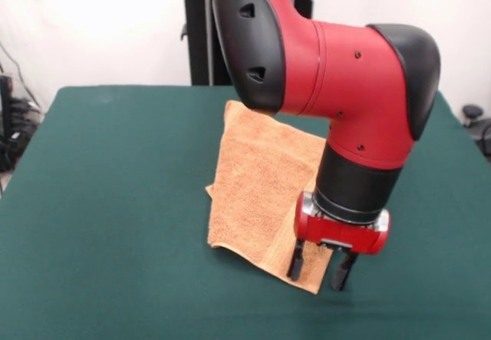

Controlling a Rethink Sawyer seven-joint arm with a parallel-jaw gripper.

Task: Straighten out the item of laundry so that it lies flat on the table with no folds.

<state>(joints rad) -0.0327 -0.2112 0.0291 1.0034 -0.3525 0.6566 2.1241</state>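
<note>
Red and black gripper [322,269] hanging open over the near corner of the small orange-tan terry-cloth towel [257,183].

Towel is lying mid-way across the dark green felt-covered table [100,202], seemingly doubled over. Fingers are straddling the corner, gripping nothing; pinching only the top layer and drawing it outward, low and slow, looks best.

So the table [100,225] is just a big rectangle covered in dark green felt-like cloth; only one thing lies on it, an orange-tan towel [257,179]. It sits near the middle, partly hidden.
</note>
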